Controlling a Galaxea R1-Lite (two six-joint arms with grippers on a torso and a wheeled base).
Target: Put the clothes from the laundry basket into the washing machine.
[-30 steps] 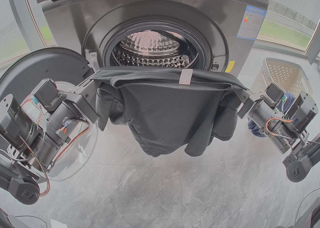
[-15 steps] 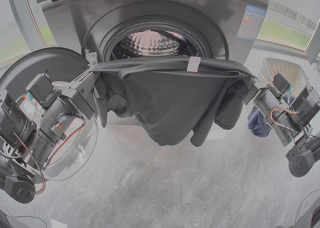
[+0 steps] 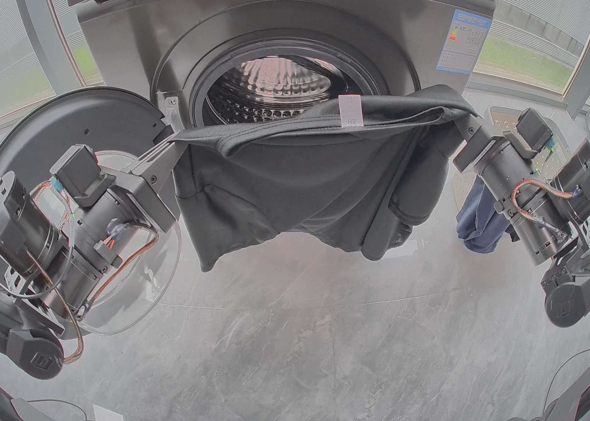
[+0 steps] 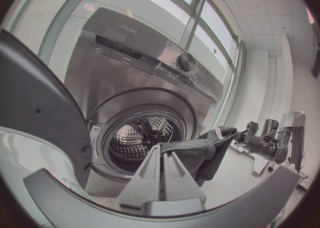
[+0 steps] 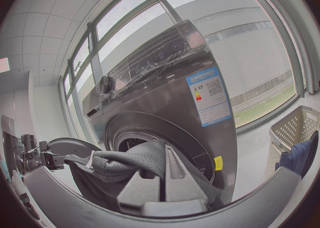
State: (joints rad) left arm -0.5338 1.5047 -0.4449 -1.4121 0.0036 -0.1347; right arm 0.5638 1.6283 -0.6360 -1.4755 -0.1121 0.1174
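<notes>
A black garment [image 3: 307, 176] with a small white label hangs stretched between my two grippers in front of the washing machine's open drum [image 3: 270, 87]. My left gripper [image 3: 175, 142] is shut on its left edge, beside the door hinge. My right gripper [image 3: 461, 124] is shut on its right edge, held higher, level with the drum's rim. The left wrist view has the black garment [image 4: 193, 148] running from my left gripper [image 4: 161, 148] toward the far arm. The right wrist view has the black garment [image 5: 133, 162] bunched over my right gripper [image 5: 162, 158].
The round washer door [image 3: 80, 127] stands swung open at the left, behind my left arm. A beige laundry basket [image 3: 541, 152] sits on the floor at the right, with a dark blue cloth [image 3: 482, 222] draped over its edge. Grey floor lies below the garment.
The right gripper has carried its edge of the garment up. The left gripper has hardly moved, so the cloth now slants, and its hanging part has swung up closer to the opening.
</notes>
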